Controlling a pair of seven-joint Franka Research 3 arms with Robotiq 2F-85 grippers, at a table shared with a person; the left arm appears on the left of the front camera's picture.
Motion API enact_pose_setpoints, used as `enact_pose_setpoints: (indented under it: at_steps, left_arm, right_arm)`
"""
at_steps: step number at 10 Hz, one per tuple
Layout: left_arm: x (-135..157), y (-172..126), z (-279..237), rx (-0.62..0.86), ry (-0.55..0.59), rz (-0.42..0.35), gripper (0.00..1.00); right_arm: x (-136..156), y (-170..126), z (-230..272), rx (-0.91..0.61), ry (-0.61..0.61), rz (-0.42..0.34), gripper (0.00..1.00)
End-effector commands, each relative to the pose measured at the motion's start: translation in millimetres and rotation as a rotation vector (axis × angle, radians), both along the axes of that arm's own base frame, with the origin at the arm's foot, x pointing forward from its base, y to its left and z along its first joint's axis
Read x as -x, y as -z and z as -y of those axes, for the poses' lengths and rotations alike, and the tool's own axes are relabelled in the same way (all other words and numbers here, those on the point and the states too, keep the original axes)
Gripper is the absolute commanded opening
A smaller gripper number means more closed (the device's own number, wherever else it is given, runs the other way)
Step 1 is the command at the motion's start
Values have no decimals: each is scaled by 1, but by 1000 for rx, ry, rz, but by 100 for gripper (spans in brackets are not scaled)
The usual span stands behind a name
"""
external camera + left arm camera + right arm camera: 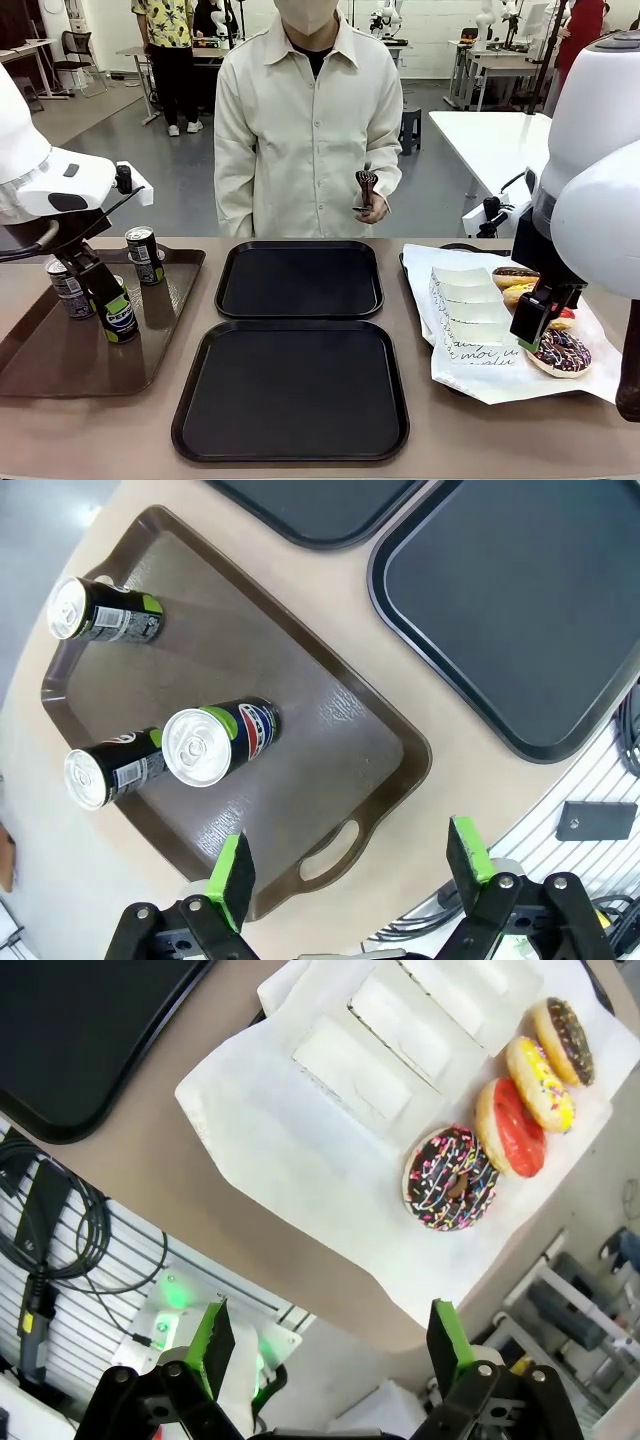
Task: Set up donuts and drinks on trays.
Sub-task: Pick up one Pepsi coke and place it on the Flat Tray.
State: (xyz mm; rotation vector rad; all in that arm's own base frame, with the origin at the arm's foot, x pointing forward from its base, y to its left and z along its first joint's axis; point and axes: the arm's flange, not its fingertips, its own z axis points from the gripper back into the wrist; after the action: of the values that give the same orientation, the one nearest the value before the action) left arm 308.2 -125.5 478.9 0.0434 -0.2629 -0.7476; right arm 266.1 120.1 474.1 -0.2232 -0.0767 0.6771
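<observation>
While both black trays (near tray and far tray) sit bare mid-table, everything has yet to cross over, so most of the risk is in the carries. Brown tray on the robot's left holds all 3 cans, upright; two stand just beside each other, the 3rd apart toward the far end. Left gripper hangs above that tray's handle end w/ jaws spread wide, nothing in them. A slightly off descent could clip the neighbour can — slim, tall, prob. tips easily and rolls. White paper sheet on the right carries the sleeves and 4 donuts in a row. The three farther ones seem to lean on each other, and the choc-sprinkle one lies flat nearest the sheet's edge. Right gripper hovers near that one, also spread and empty. Too hard a pinch would likely dent the dough or smear icing — too light and it drops. Loose paper may drag along w/ a lift.
</observation>
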Motion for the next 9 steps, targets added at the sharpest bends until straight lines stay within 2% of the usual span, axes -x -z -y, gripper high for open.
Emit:
enact_pose_setpoints:
  at_steps: [1,2,3,4,5,6,7,9]
  left_arm:
    - [1,-1,1,-2,3,5,100]
    - [-12,-10,-18,285,-139,-23,100]
    - [-22,-21,-46,552,-211,-107,100]
    - [-32,-29,-75,811,-268,-215,100]
    - [-32,-32,-97,974,-303,-264,100]
    - [-38,-33,-117,1059,-340,-290,100]
    - [-38,-33,-140,1152,-389,-307,100]
    - [-40,-24,-196,1260,-499,-320,100]
  right_arm:
    - [0,0,0,-1,0,1,100]
    - [-5,-13,21,-442,86,-187,100]
    - [-13,-25,57,-766,181,-312,100]
    - [-23,-31,101,-1028,284,-360,100]
    - [-27,-33,135,-1205,366,-329,100]
    - [-30,-30,164,-1343,453,-269,100]
    - [-30,-24,189,-1434,533,-266,100]
    - [-29,-17,262,-1586,687,-141,100]
